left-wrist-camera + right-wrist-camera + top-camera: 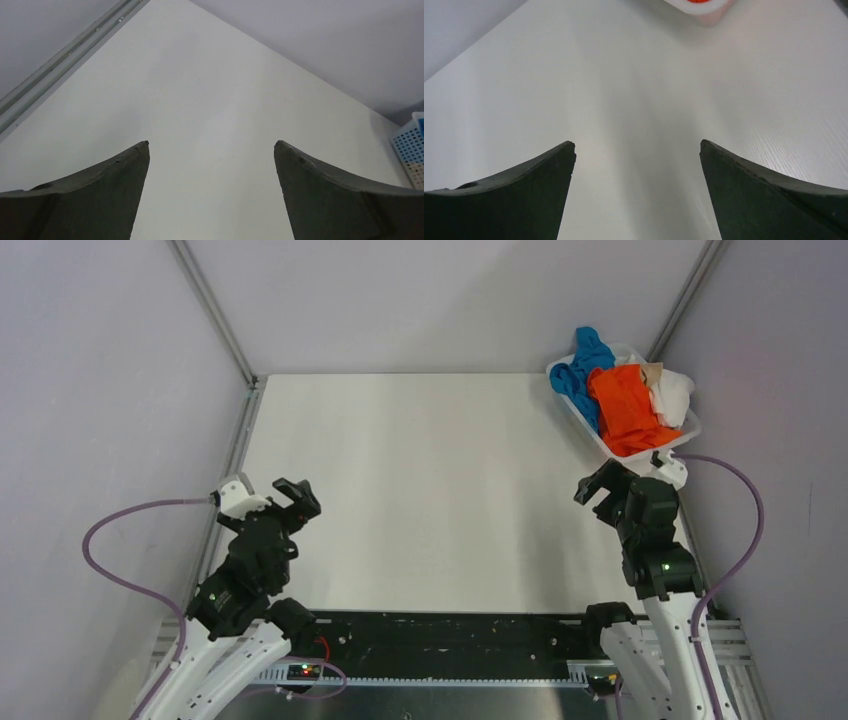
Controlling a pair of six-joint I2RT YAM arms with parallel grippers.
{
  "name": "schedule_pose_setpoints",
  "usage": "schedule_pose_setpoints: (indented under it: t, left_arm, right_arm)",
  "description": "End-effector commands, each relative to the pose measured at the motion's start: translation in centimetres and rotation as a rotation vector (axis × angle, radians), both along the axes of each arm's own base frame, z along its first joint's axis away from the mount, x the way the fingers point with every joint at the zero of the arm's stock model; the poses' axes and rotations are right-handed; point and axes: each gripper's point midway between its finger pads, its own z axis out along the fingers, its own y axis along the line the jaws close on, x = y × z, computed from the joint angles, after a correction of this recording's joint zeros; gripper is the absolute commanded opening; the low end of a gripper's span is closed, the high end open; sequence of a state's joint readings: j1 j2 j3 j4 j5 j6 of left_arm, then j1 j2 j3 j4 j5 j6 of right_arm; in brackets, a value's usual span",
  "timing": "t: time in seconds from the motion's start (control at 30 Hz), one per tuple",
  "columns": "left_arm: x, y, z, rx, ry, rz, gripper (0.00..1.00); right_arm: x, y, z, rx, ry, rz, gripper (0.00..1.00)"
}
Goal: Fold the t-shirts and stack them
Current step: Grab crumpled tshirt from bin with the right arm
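Dark fingers (514, 200) of my right claw (637, 145) frame the bottom of its wrist view, spread wide with nothing between them but the white table (574, 90). The left claw (211, 145) reads the same: released, gripping nothing, hanging over the tabletop.

From where I sit, no shirt is out yet. The orange t-shirt (625, 408) lies on top of the heap in the white basket (690, 430), just ahead of the right claw and a little to its right. It is well apart from the left claw, far across to that claw's right. A blue t-shirt (585, 365) spills over the basket's far-left rim, and a white t-shirt (675, 392) and a beige one (652, 372) bunch on the far side of the orange. The basket's near corner just shows at the top of the right wrist view.

I judge the step in hand to be fetching the first shirt, with all folding and stacking not yet begun. The next move calls for the right claw to reach forward over the near rim, settle on the orange cloth and pinch a good fold. It should then lift cleanly, so the basket does not tip and the neighbouring shirts do not trail out. The open table between the two claws looks the natural place to spread it.
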State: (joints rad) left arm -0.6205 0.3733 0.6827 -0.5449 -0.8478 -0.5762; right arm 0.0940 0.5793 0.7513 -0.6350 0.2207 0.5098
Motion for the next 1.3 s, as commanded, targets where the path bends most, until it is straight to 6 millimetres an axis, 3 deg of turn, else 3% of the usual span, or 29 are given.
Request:
schedule_pose_setpoints:
  t: [0.0, 0.1, 0.17, 0.2, 0.23, 0.33, 0.47, 0.6, 0.7, 0.83, 1.07, 1.17, 1.27]
  left_arm:
    - [-0.1, 1.1, -0.2, -0.022, -0.020, 0.075, 0.98]
    - [0.1, 1.3, -0.4, -0.022, -0.014, 0.099, 0.98]
    - [0.3, 1.5, -0.6, -0.009, -0.004, 0.122, 0.98]
    - [0.4, 1.6, -0.8, 0.001, 0.004, 0.137, 0.98]
    - [0.5, 1.7, -0.9, 0.004, 0.007, 0.151, 0.98]
    - [0.8, 1.8, -1.5, 0.021, 0.025, 0.182, 0.98]
    - [1.1, 1.9, -2.3, 0.044, 0.043, 0.205, 0.98]
    - [1.3, 1.8, -2.9, 0.059, 0.057, 0.206, 0.98]
    - [1.3, 2.1, -3.0, 0.069, 0.056, 0.221, 0.98]
    - [1.2, 2.3, -3.1, 0.075, 0.054, 0.232, 0.98]
    - [1.0, 2.6, -3.5, 0.073, 0.049, 0.248, 0.98]
    - [1.1, 2.6, -3.6, 0.075, 0.052, 0.247, 0.98]
    - [1.1, 2.6, -3.6, 0.073, 0.051, 0.247, 0.98]
  right_arm:
    - [3.0, 0.2, 4.7, -0.060, -0.175, 0.043, 1.00]
    - [5.8, -0.6, 8.0, -0.093, -0.301, 0.000, 1.00]
    - [8.1, -2.6, 9.6, -0.101, -0.309, -0.089, 1.00]
    - [8.8, -4.3, 11.7, -0.091, -0.341, -0.145, 1.00]
    - [10.8, -4.5, 10.6, -0.075, -0.293, -0.124, 1.00]
    - [16.5, -7.5, 11.0, -0.020, -0.247, -0.152, 1.00]
    - [23.2, -9.7, 11.1, -0.037, -0.209, -0.118, 1.00]
    - [28.5, -10.6, 10.4, -0.091, -0.136, -0.061, 1.00]
    - [32.6, -10.3, 8.2, -0.154, -0.063, 0.031, 0.98]
    - [35.1, -10.8, 4.5, -0.269, 0.088, 0.044, 0.94]
    - [35.4, -11.1, -0.8, -0.372, 0.251, 0.054, 0.91]
    - [35.0, -11.9, -2.5, -0.384, 0.307, 0.028, 0.77]
    - [34.4, -12.5, -3.3, -0.385, 0.338, 0.003, 0.40]
